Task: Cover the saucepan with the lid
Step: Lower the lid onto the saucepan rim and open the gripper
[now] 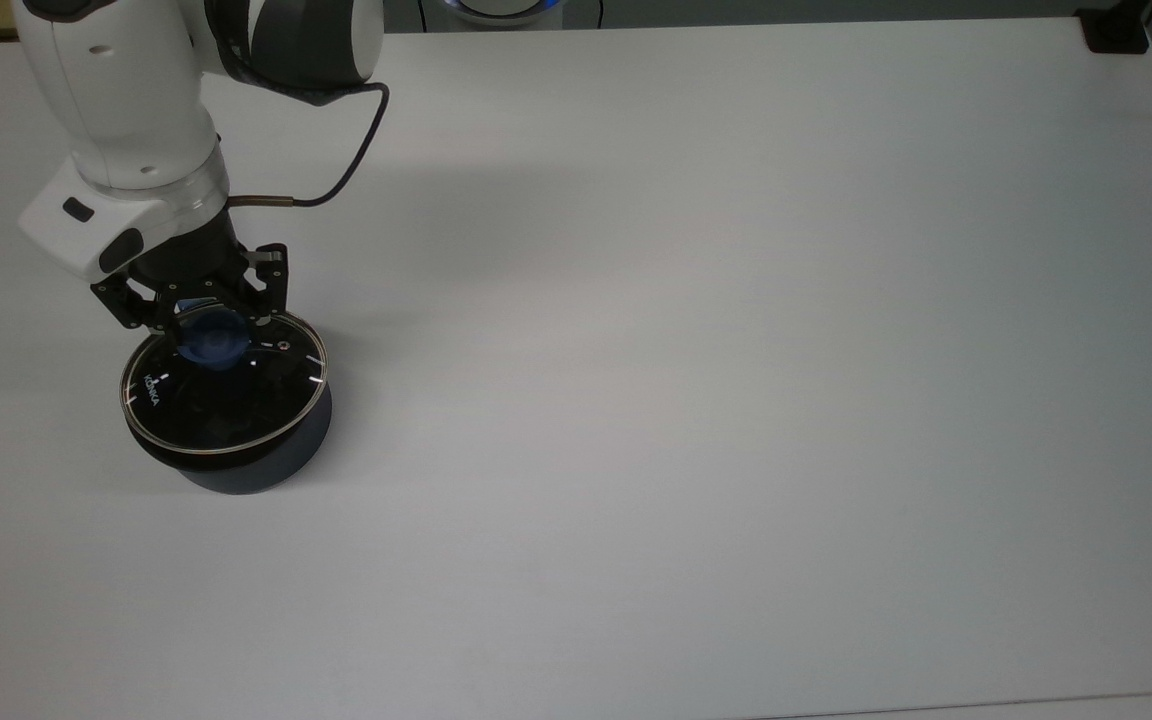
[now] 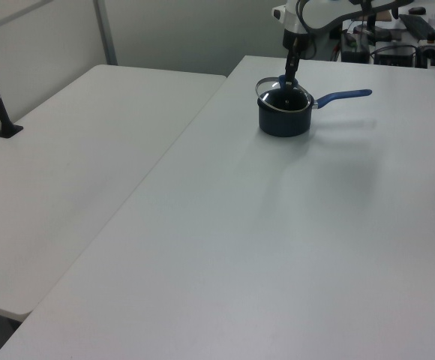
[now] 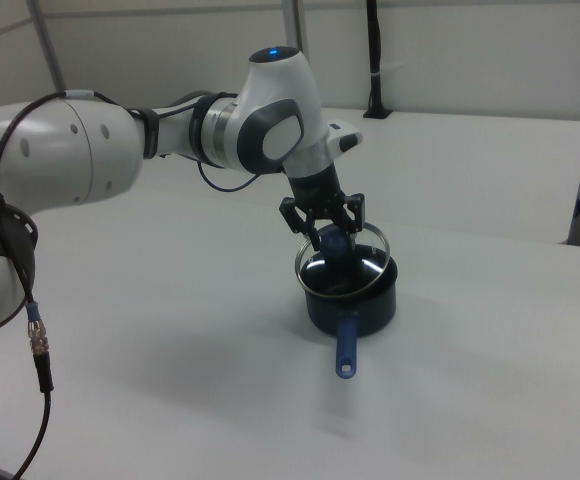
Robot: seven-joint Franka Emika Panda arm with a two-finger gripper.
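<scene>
The saucepan (image 1: 271, 465) stands near the top view's left edge, dark blue-grey outside. Its long blue handle (image 3: 345, 345) points toward the camera in the right view and to the left view's right (image 2: 345, 95). The clear glass lid (image 1: 226, 400) with its metal rim covers the pan's mouth, seemingly a little tilted; I cannot tell if it rests on the rim. My gripper (image 1: 208, 322) is around the lid's blue knob (image 1: 215, 340), coming down from above. In the right view the gripper (image 3: 328, 232) stands over the lid (image 3: 355, 268) and saucepan (image 3: 370, 305).
A wide white table (image 1: 736, 350) carries the pan. A second white table (image 2: 75, 172) adjoins it at the left view's left. A black post base (image 1: 1114, 32) sits at the top view's upper right corner. The arm's cable (image 1: 351, 165) loops near the wrist.
</scene>
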